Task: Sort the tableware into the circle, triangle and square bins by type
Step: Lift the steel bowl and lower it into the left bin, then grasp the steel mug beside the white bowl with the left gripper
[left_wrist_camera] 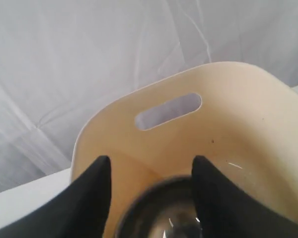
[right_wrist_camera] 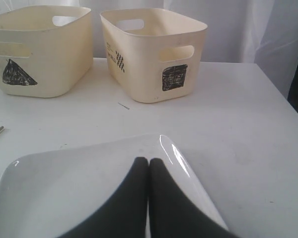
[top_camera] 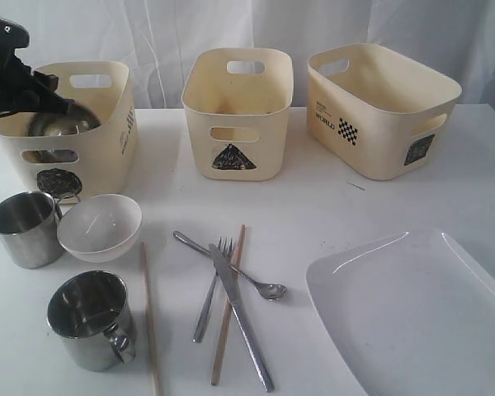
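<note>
My left gripper [left_wrist_camera: 151,161] stands open over the circle bin [top_camera: 107,153], with the steel bowl [left_wrist_camera: 164,213] lying loose in the bin beneath its fingers. In the exterior view the bowl [top_camera: 62,124] shows just inside the rim. On the table lie two steel mugs [top_camera: 25,228] [top_camera: 89,318], a white bowl [top_camera: 99,227], a spoon [top_camera: 247,276], a fork [top_camera: 208,301], a knife [top_camera: 241,318] and two chopsticks [top_camera: 229,305] [top_camera: 150,322]. My right gripper [right_wrist_camera: 148,161] is shut and empty, hovering over the large white plate [right_wrist_camera: 64,183].
The triangle bin [top_camera: 239,115] stands at the back middle and the square bin [top_camera: 379,107] at the back right, both with nothing showing inside. The plate [top_camera: 412,313] fills the front right corner. A white curtain hangs behind the table.
</note>
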Robot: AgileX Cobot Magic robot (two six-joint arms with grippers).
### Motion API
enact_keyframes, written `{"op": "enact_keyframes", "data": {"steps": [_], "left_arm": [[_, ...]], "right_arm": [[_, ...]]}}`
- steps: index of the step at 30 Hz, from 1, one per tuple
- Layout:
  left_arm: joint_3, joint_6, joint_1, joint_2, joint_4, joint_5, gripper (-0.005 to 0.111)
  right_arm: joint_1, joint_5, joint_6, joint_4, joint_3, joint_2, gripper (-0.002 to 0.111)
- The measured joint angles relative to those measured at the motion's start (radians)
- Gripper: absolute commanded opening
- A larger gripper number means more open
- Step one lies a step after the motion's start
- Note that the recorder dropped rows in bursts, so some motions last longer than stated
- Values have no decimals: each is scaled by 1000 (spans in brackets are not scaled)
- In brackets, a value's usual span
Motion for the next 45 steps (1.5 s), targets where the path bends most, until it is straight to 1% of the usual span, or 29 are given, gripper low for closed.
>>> {"op": "enact_keyframes", "data": {"steps": [5, 8, 9, 11, 14, 16, 18, 20, 22, 24, 26, 29, 30, 31, 32, 33, 36, 41, 44, 45], "left_arm": [[0, -75, 0, -54, 0, 4, 58], [0, -93, 0, -146, 0, 60, 58], [-2, -95, 0, -183, 0, 104, 58], [-4, -97, 0, -252, 0, 243, 58], [-8, -99, 0, -344, 0, 531, 55], [-8, -99, 0, -386, 0, 756, 50], [-8, -99, 0, -403, 0, 924, 43], [-8, -99, 0, -405, 0, 1054, 34], [-6, -99, 0, -405, -6, 1135, 29], [-6, -101, 0, -405, -17, 1185, 28], [-6, -101, 0, -405, -39, 1225, 33], [-6, -76, 0, -405, -111, 1282, 48], [-6, -66, 0, -405, -138, 1290, 57], [-6, -40, 0, -405, -210, 1287, 60], [-6, -30, 0, -402, -242, 1283, 63], [-6, -12, 0, -387, -284, 1262, 63], [-6, -2, 0, -322, -290, 1250, 63], [-6, 5, 0, -159, -239, 1247, 63], [-6, 8, 0, -83, -197, 1211, 63], [-6, 8, 0, -64, -194, 1200, 60]], "right_arm": [[0, 0, 0, 0, 0, 0, 0], [0, 0, 0, 0, 0, 0, 0], [0, 0, 0, 0, 0, 0, 0], [0, 0, 0, 0, 0, 0, 0], [0, 0, 0, 0, 0, 0, 0], [0, 0, 0, 0, 0, 0, 0], [0, 0, 0, 0, 0, 0, 0], [0, 0, 0, 0, 0, 0, 0], [0, 0, 0, 0, 0, 0, 0], [0, 0, 0, 0, 0, 0, 0], [0, 0, 0, 0, 0, 0, 0], [0, 0, 0, 0, 0, 0, 0], [0, 0, 0, 0, 0, 0, 0], [0, 0, 0, 0, 0, 0, 0], [0, 0, 0, 0, 0, 0, 0], [0, 0, 0, 0, 0, 0, 0], [0, 0, 0, 0, 0, 0, 0], [0, 0, 0, 0, 0, 0, 0], [0, 0, 0, 0, 0, 0, 0], [0, 0, 0, 0, 0, 0, 0]]}}
